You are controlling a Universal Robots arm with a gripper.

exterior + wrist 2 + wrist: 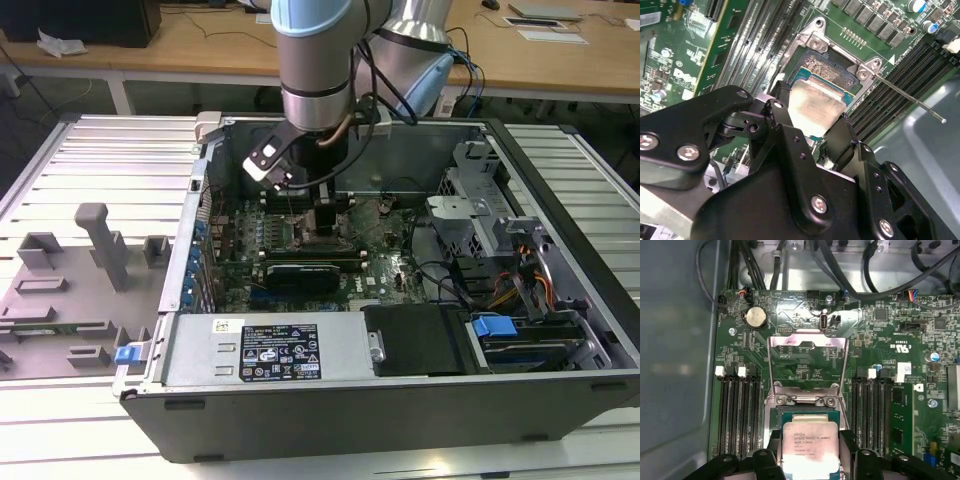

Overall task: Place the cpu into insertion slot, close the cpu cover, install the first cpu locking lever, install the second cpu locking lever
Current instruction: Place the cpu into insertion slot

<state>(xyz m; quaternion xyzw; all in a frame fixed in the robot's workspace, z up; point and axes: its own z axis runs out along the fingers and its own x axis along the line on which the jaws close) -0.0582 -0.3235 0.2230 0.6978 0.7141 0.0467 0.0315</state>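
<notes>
Cpu held over the open slot.
The gripper point(810, 460) is clamped on two opposite edges of the cpu point(810, 442), just above the slot point(790, 415) inside the case point(330, 410); the cover point(808, 340) is flipped open.

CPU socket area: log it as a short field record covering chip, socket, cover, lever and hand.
chip: pale silver square cpu chip, gripped at two opposite edges
hand: black hand, shut on the chip
socket: silver-rimmed square insertion slot, under the chip; seating cannot be told
cover: thin silvery metal frame cover, open, folded back from the slot
lever: thin metal rod lever, unlatched, sticking out free
</notes>
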